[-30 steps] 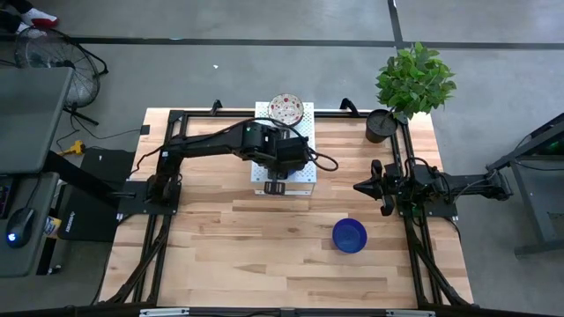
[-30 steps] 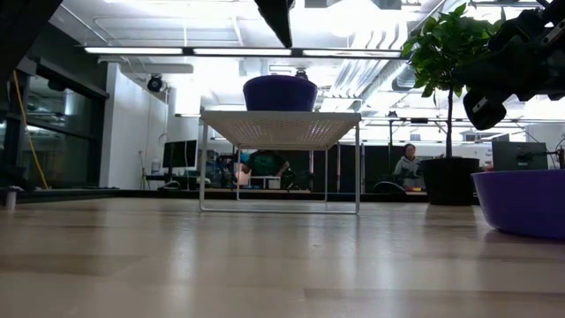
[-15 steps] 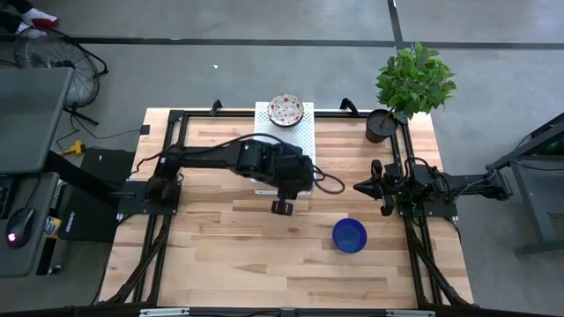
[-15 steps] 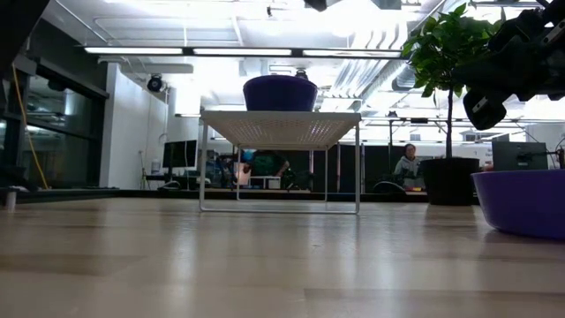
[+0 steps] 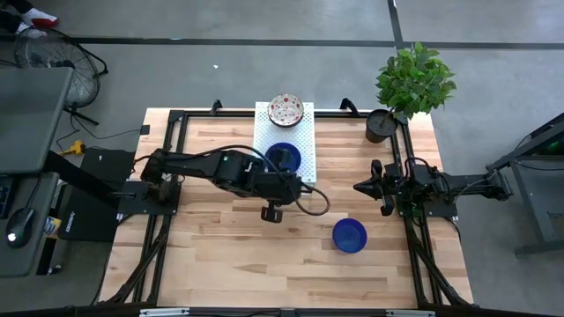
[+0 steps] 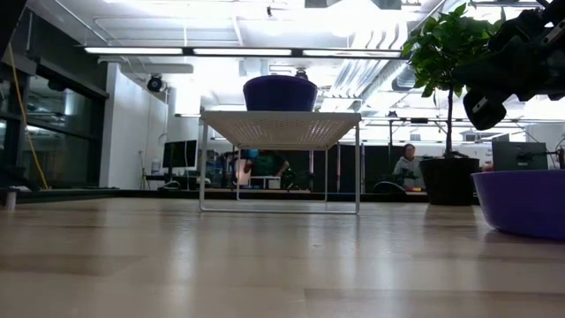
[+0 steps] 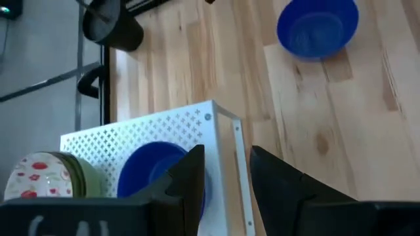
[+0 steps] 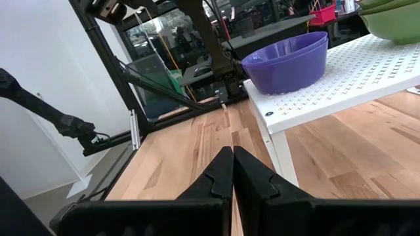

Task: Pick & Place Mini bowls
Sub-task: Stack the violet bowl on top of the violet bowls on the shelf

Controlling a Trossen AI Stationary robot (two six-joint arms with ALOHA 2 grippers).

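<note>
A white perforated stand (image 5: 284, 141) at the table's far middle carries a blue mini bowl (image 5: 283, 158) on its near half and a speckled white bowl (image 5: 286, 109) at its far end. Both rest on their bases there. Another blue mini bowl (image 5: 350, 235) sits on the wood toward the near right. My left gripper (image 5: 271, 212) hangs open and empty just off the stand's near edge; in the left wrist view its fingers (image 7: 190, 177) frame the stand's corner beside the blue bowl (image 7: 154, 172). My right gripper (image 5: 361, 187) waits shut at the right.
A dark plant pot (image 5: 381, 126) with a leafy plant (image 5: 414, 79) stands at the far right corner. Black frame rails (image 5: 172, 158) run along the table's sides. Bare wood lies between the stand and the near edge.
My left arm has swung from over the stand toward the table's near edge, uncovering the blue bowl on the stand. The gripper has come away empty, its opening unchanged. The bowls have stayed where they were.
</note>
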